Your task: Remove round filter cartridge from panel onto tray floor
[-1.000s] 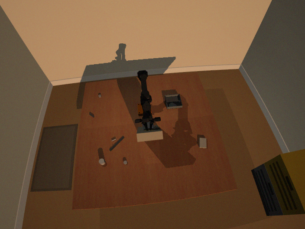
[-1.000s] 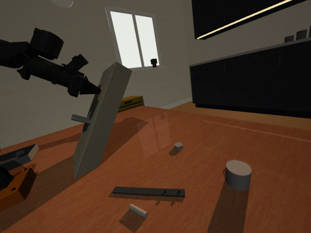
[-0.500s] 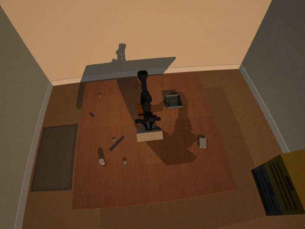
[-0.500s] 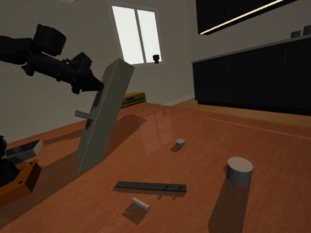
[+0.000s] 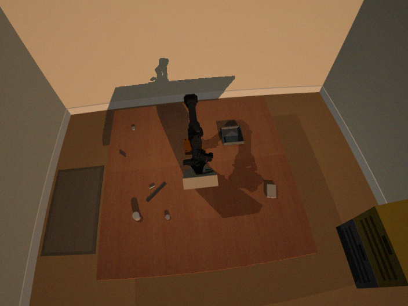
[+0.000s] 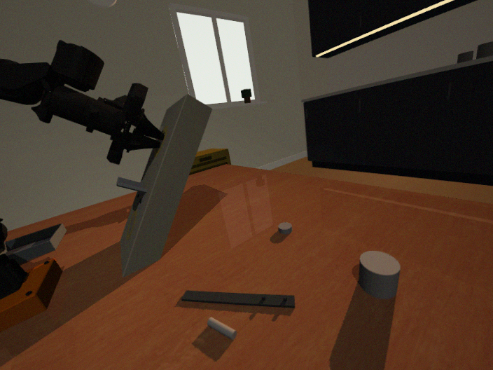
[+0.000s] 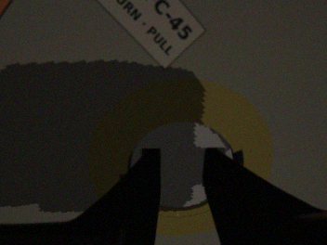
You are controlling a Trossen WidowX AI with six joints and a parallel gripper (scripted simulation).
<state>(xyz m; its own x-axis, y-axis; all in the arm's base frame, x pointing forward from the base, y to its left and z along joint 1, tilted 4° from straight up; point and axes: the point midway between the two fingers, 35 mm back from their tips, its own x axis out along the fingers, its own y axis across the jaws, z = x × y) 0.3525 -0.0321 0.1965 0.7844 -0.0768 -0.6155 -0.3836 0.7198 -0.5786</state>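
The round grey filter cartridge (image 7: 178, 132) sits in a yellow ring on the face of the grey service panel (image 5: 200, 182) (image 6: 175, 171) (image 7: 288, 51), with small dark notches at its left and right edges. My gripper (image 7: 180, 154) (image 6: 162, 139) is at the panel's upper part, its two black fingertips on the cartridge face, shut on the cartridge. The fingertips cover the slots. I cannot tell whether the cartridge stands proud of the panel. The tray (image 5: 233, 143) (image 6: 59, 237) is an open box beside the arm, with no cartridge visible in it.
A grey bar (image 6: 131, 184) sticks out of the panel face below the gripper. A label (image 7: 163, 32) is on the panel. Behind the panel lie a dark strip (image 5: 156, 191) (image 6: 234, 298), a white cylinder (image 5: 135, 215) (image 6: 378, 277) and small pieces. A pale block (image 5: 271, 190) lies to the right.
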